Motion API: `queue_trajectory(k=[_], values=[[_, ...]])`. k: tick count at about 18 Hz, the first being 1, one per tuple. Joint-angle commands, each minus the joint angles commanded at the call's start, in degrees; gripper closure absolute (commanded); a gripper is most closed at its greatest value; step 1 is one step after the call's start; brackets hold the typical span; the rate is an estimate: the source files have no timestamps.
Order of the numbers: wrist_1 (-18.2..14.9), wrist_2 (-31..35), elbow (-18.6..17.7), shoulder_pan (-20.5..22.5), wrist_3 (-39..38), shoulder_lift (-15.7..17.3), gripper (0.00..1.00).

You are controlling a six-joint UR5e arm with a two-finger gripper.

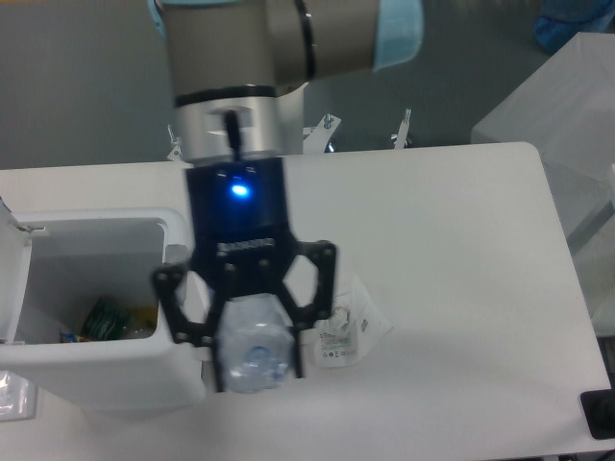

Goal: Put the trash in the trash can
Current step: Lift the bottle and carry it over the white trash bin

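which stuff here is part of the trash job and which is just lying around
Job:
- clear plastic bottle, gripped by the black two-finger end effector
- whitish translucent plastic packet on the table
- white boxy plastic bin, open

Lying about:
- green wrapper already in the bin
- dark object at the table's right edge

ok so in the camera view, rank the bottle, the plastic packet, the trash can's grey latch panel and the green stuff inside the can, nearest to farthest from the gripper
1. Bottle: held between the fingers of the gripper.
2. Plastic packet: on the table just to the image right.
3. Grey latch panel: to the image left on the trash can wall; too close to call against the packet.
4. Green trash: farther left, inside the can.
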Motion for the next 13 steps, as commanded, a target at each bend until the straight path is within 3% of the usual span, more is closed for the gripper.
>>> queue_trajectory(k=[6,13], values=[[0.0,0.3,-2.6,-4.8,-0.4,0.0,0.35],[0.0,0.5,-6.3,-6.8,-0.4,0.5,0.32]])
